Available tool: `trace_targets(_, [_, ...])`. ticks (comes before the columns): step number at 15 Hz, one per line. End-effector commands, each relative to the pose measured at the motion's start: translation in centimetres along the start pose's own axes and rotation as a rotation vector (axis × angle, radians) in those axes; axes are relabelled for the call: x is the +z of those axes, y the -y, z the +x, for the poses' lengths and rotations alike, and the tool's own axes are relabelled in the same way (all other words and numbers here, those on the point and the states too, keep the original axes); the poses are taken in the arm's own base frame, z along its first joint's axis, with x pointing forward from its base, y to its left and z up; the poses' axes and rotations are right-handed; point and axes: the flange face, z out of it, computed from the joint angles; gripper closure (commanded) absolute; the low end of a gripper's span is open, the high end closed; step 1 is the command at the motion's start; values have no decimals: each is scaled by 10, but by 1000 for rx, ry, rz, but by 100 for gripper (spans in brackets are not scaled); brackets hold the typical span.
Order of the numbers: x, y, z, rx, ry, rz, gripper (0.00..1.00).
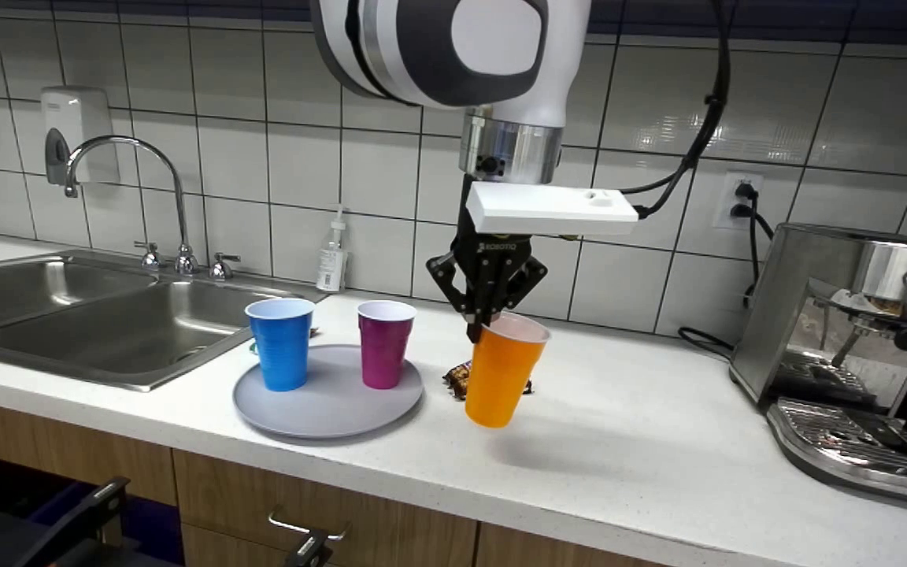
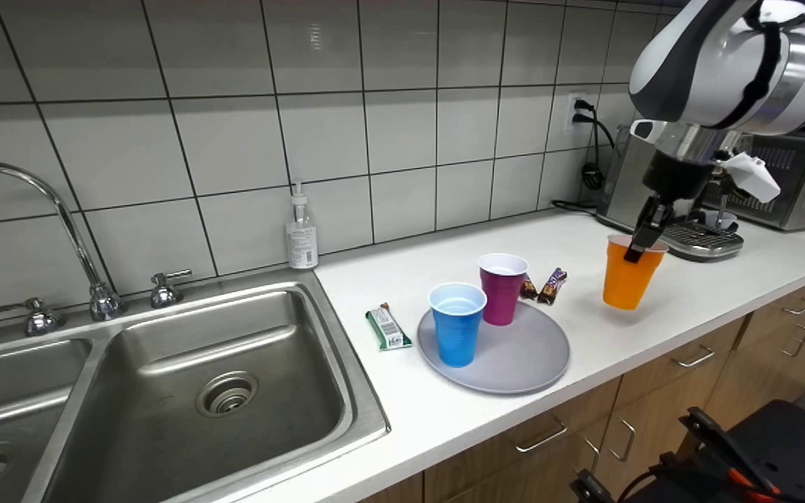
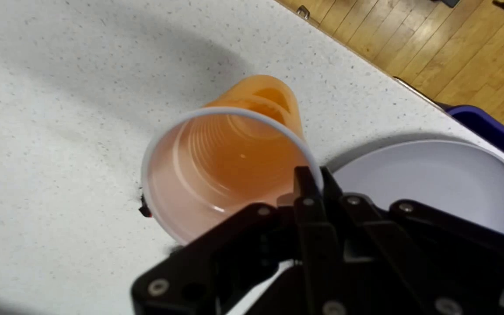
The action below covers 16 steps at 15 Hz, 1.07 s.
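An orange cup [image 1: 505,378] with a pale inside hangs tilted a little above the white counter. My gripper [image 3: 317,174] is shut on its rim, one finger [image 3: 306,181] inside the cup and one outside. The wrist view looks down into the cup's orange interior [image 3: 239,162]. To the cup's left in an exterior view lies a round grey plate [image 1: 327,413]. Upright on that plate stand a blue cup [image 1: 282,346] and a maroon cup [image 1: 385,346]; both exterior views show them.
Brown-wrapped snacks [image 2: 553,286] lie behind the plate, and a green-and-white wrapped bar [image 2: 387,327] lies between it and the steel sink [image 2: 367,398]. A pump bottle [image 2: 302,237] stands by the tiled wall. An espresso machine [image 1: 879,331] is on the far side.
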Motion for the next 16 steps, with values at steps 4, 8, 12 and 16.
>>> trace_targets(4, [-6, 35, 10, -89, -53, 21, 99])
trace_targets(8, [-8, 51, 17, -111, -79, 13, 99])
trace_targets(12, [-6, 68, 23, -132, -97, 11, 99])
trace_targets(16, [-7, 65, 42, -166, -122, -11, 99])
